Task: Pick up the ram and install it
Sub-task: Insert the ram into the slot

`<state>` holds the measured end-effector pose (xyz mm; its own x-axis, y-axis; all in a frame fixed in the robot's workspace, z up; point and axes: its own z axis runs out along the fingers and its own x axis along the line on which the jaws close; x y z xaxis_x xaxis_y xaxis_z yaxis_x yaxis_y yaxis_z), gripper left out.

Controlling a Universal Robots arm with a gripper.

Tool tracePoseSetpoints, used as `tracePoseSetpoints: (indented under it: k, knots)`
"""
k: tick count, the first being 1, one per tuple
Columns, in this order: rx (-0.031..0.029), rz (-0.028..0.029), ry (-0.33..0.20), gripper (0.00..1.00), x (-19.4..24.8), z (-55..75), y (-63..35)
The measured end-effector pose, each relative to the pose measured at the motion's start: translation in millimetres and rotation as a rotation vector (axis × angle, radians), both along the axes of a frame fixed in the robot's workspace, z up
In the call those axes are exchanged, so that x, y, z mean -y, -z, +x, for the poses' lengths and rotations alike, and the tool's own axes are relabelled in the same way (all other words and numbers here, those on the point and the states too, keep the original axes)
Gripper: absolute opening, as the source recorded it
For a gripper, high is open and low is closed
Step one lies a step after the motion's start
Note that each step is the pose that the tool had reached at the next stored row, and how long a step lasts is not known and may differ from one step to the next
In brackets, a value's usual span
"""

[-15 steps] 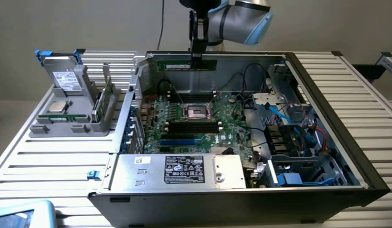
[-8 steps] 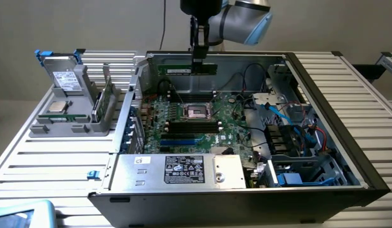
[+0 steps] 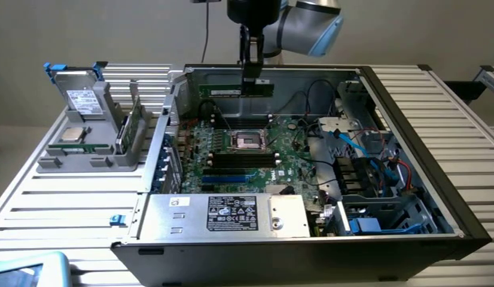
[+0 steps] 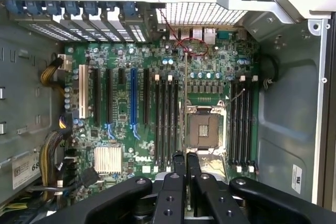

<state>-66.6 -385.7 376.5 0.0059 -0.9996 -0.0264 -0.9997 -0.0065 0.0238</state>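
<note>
Above the open case [image 3: 271, 257], the end effector [image 3: 253, 82] pinches the ram [image 3: 223, 90] near its end on the exterior view's right. The green stick hangs level, high over the motherboard [image 3: 295, 155] and its black slots [image 3: 244, 159].

An open computer case [image 3: 231, 263] sits on the tabletop [image 3: 447, 89], with a parts rack [image 3: 87, 160] just beside it on the exterior view's left. Inside the case lies the motherboard [image 3: 299, 156], its processor socket [image 3: 249, 141] between two banks of memory slots [image 4: 167, 114]. A power supply [image 3: 231, 213] fills the near end. Above the board's far part hangs the pincer [image 3: 251, 79], the ram [image 3: 223, 90] clamped in it.
</note>
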Motion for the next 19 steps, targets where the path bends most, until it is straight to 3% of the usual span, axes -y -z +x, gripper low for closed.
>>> tracePoseSetpoints:
  k: [1,6,9,19]
  knots:
    - [0.0001,0.0032,0.000,0.13,0.5,0.0,0.6]
    - [0.0000,0.0040,0.000,0.13,2.0,0.1,2.6]
    - [0.0002,0.0091,0.000,0.13,3.6,0.3,7.6]
    - [0.0008,0.0088,0.000,0.13,3.8,0.5,23.0]
